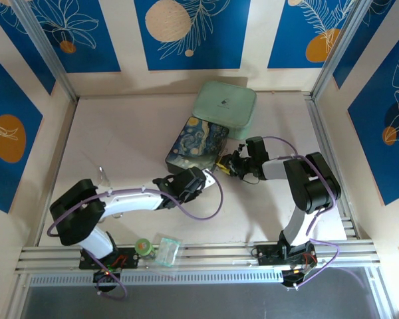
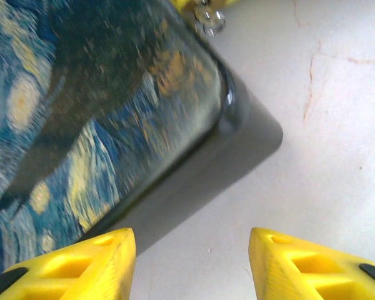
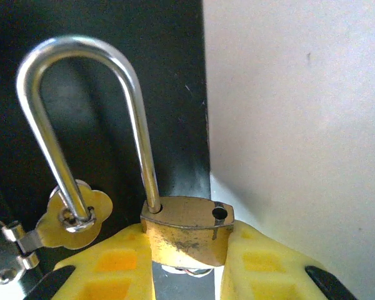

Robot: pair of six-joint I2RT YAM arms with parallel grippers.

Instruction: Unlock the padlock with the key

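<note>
Right gripper (image 3: 187,247) pinches the brass body of the padlock (image 3: 186,230) between its yellow fingers. The shackle (image 3: 75,45) rises away from the fingertips, one leg seated in the body and the free end threaded through a clover-shaped metal tab (image 3: 99,209) just beside the fingers. Left gripper (image 2: 192,253) stands partly open and empty, a corner of the painted box (image 2: 112,112) just ahead of its fingers.

No legible txt; green box lid (image 1: 234,114) w/ tiny dark mark (too small to read).
</note>
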